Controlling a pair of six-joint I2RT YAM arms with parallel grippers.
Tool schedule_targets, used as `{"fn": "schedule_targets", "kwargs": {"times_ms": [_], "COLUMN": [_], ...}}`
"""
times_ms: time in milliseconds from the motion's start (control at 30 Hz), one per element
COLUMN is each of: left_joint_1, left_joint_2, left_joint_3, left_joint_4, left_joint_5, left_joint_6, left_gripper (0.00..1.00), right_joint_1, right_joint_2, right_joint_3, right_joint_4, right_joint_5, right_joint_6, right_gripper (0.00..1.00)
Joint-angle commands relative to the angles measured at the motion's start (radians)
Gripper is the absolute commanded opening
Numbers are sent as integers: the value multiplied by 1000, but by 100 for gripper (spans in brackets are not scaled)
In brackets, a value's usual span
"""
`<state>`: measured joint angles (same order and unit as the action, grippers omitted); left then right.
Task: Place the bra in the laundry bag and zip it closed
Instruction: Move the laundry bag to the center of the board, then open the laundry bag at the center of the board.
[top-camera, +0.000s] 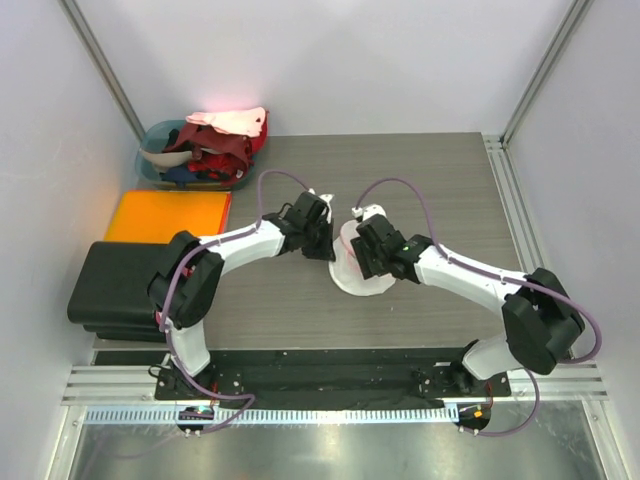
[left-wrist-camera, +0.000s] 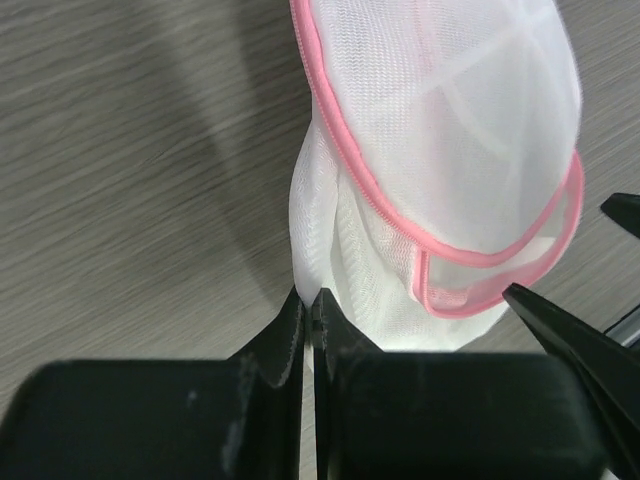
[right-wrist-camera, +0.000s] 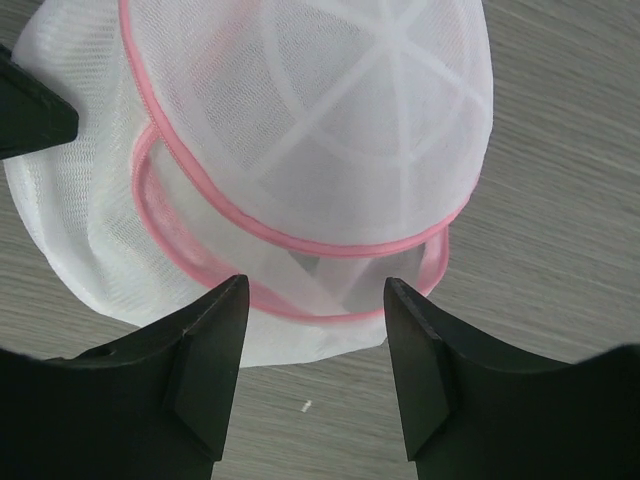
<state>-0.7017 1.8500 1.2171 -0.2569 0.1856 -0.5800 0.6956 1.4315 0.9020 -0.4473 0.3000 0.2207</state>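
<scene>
From above, the bag (top-camera: 355, 280) lies near the middle of the table (top-camera: 450, 200), a little toward the near edge. Both arms reach in to it. The left gripper (top-camera: 322, 245) is at its left side and the right gripper (top-camera: 360, 258) covers its far right part. A bin (top-camera: 148, 165) heaped with clothes (top-camera: 225, 145) stands at the far left corner. An orange sheet (top-camera: 170, 215) and a black case (top-camera: 115, 285) lie along the left edge.

In the left wrist view, the left gripper (left-wrist-camera: 308, 305) has its jaws pressed together with only a hairline slit between them. They are closed on the white mesh at the lower edge of the bag (left-wrist-camera: 450, 130), and the fabric narrows down to the tips. The pink zip trim curves down the bag's side and splits into two lines low on the right. One of the right gripper's fingers (left-wrist-camera: 570, 335) points in from that side, close to the trim.

In the right wrist view, the right gripper (right-wrist-camera: 315, 300) has its jaws apart. The fingers (right-wrist-camera: 215, 330) stand either side of the near rim of the bag (right-wrist-camera: 330, 130), tips at the lower pink trim, gripping nothing. The two pink trims stand apart here, so the bag gapes. White ribs fan out under the domed mesh, and what lies inside cannot be told. A black finger of the left gripper (right-wrist-camera: 30, 110) touches the bag's left side.
</scene>
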Motion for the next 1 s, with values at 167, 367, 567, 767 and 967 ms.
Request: {"fn": "schedule_targets", "kwargs": {"times_ms": [167, 367, 567, 767, 967], "left_joint_1": [15, 15, 13, -30, -102], "left_joint_2": [-104, -238, -475, -604, -747], "left_joint_3": [-83, -136, -229, -416, -541], "left_joint_4": [-113, -123, -147, 21, 111], "left_joint_5": [-41, -127, -164, -55, -130], "left_joint_6": [123, 69, 13, -160, -265], "left_gripper": [7, 40, 55, 46, 43], "right_joint_1": [99, 107, 119, 128, 130], "right_joint_2": [75, 129, 20, -13, 58], "right_joint_3": [57, 69, -26, -89, -100], "right_joint_4": [162, 190, 237, 265, 314], "right_joint_5": [83, 45, -21, -130, -93], "right_joint_6": [-32, -81, -60, -81, -150], "right_gripper": [64, 64, 70, 80, 82]}}
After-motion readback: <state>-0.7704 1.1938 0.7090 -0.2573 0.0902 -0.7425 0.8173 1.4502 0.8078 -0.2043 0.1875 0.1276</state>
